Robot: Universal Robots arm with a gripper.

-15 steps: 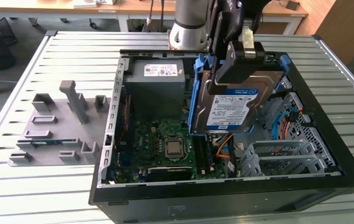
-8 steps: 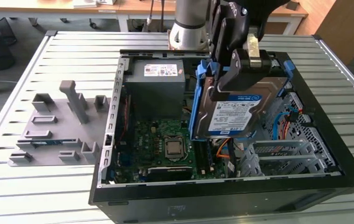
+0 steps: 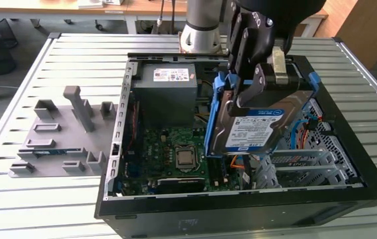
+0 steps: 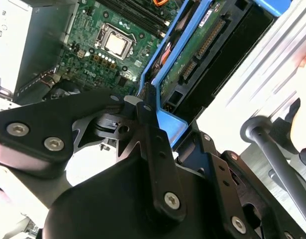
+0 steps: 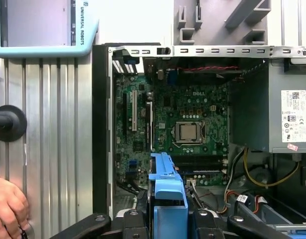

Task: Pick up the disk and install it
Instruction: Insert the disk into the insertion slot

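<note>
item: open computer case on slatted metal bench [image 3: 16, 209], listed from the exterior view's left to its right.

- grey fixture block [image 3: 62, 134]: lay on the bench beside the case, on the exterior view's left; several upright posts and slots; right up against the case wall.
- computer case [image 3: 241, 216]: black, side panel off, interior exposed; occupied the middle and the exterior view's right of the bench.
- power supply [image 3: 168, 94]: grey metal box with white sticker, in the far corner of the case.
- motherboard [image 3: 175, 154]: green, flat in the case floor, below the power supply in the exterior view; processor [image 3: 185, 158] bare at its centre.
- disk [image 3: 255, 134]: silver-grey drive in blue carrier, white-and-blue label facing the exterior camera; hung steeply tilted above the case interior, between the motherboard and the drive cage; lower edge down near the orange cable, contact with the case not discernible. green circuit side showed in the second wrist view [image 4: 202, 50]; blue carrier end showed in the first wrist view [image 5: 167, 194].
- tool [image 3: 265, 87]: black, fingers closed onto the upper end of the disk, gripping it at the carrier.
- drive cage [image 3: 315, 162]: perforated metal bays at the exterior view's right of the case.
- person's hand [image 5: 8, 206]: rested at the bench edge in the first wrist view, near a black knob [image 5: 6, 123].
</note>
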